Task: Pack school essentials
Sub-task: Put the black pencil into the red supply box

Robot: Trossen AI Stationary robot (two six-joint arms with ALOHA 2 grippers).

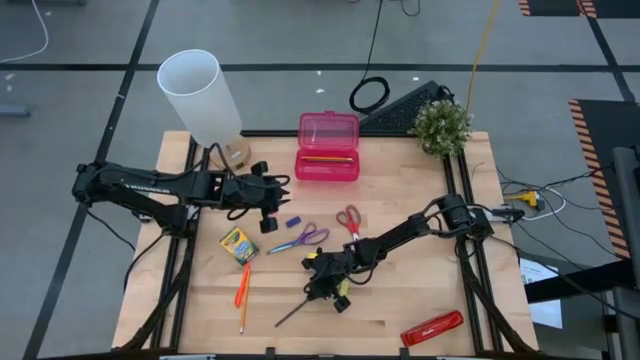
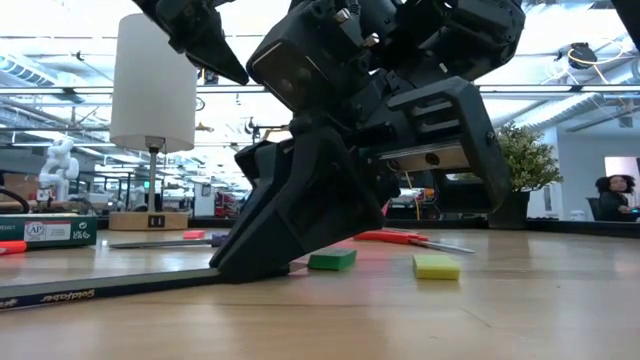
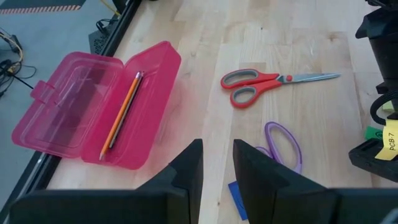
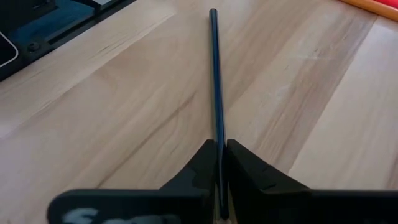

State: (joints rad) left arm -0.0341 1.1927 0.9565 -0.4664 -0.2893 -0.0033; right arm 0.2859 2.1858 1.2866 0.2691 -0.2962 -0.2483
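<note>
A dark pencil (image 4: 215, 74) lies on the table near its front middle, and my right gripper (image 1: 318, 292) is shut on it. My left gripper (image 3: 217, 165) hovers left of centre, slightly open, with nothing between its fingers and a small blue piece (image 3: 238, 196) just below them. The purple-handled scissors (image 1: 300, 238), red-handled scissors (image 1: 349, 220), crayon box (image 1: 238, 245) and orange pencil (image 1: 241, 290) lie flat on the wood. Small green (image 2: 332, 260) and yellow (image 2: 436, 266) pieces lie beside my right gripper. My right gripper pinches the dark pencil near one end (image 4: 218, 147) between its two fingers. The fingers (image 2: 250, 262) slant down from the table's far right, roughly in line with the pencil. The pencil lies on the table and runs on toward the near left (image 1: 290, 316).
An open pink case (image 1: 328, 147) holding pencils stands at the back middle. A white lamp (image 1: 200, 95) rises at the back left and a plant (image 1: 441, 125) at the back right. A long red bar (image 1: 432, 328) lies at the front right.
</note>
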